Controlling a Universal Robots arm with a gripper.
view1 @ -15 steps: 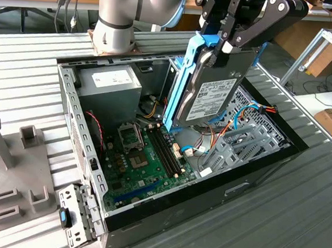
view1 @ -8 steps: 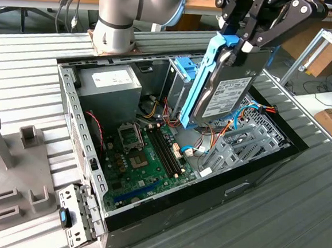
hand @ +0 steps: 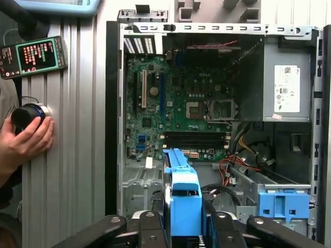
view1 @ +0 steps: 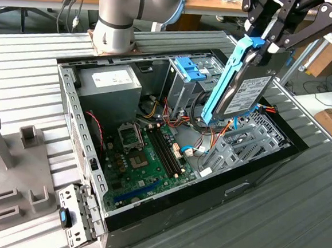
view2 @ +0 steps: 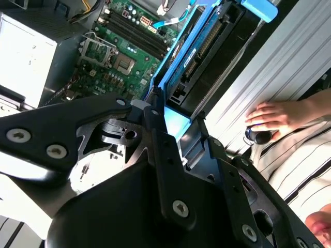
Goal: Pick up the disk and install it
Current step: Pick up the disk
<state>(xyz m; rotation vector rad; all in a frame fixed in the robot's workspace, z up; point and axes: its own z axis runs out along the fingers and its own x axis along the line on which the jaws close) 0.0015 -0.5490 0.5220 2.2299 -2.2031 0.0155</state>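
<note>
The disk (view1: 242, 87), a black hard drive in bright blue carrier rails, hangs tilted on edge above the open computer case (view1: 266, 166). It is over the case's side at the exterior view's right. My gripper (view1: 265, 41) is shut on its upper end. In the second wrist view the disk (view2: 207, 46) reaches away from the gripper (view2: 178, 121), with the motherboard beside it. In the first wrist view the disk's blue rail (hand: 181, 191) stands edge-on between the fingers (hand: 150, 230) of the gripper (hand: 184, 232). Below the disk sits a grey metal drive bay (view1: 245, 143).
Inside the case are the motherboard (view1: 143, 156), a power supply (view1: 111, 88) and a tall grey cage with a blue latch (view1: 189, 68). A grey bracket with a blue clip (view1: 72, 220) lies by the case's near corner. A person's hand (hand: 26, 135) rests on a knob beside the case, near a handheld device (hand: 33, 56).
</note>
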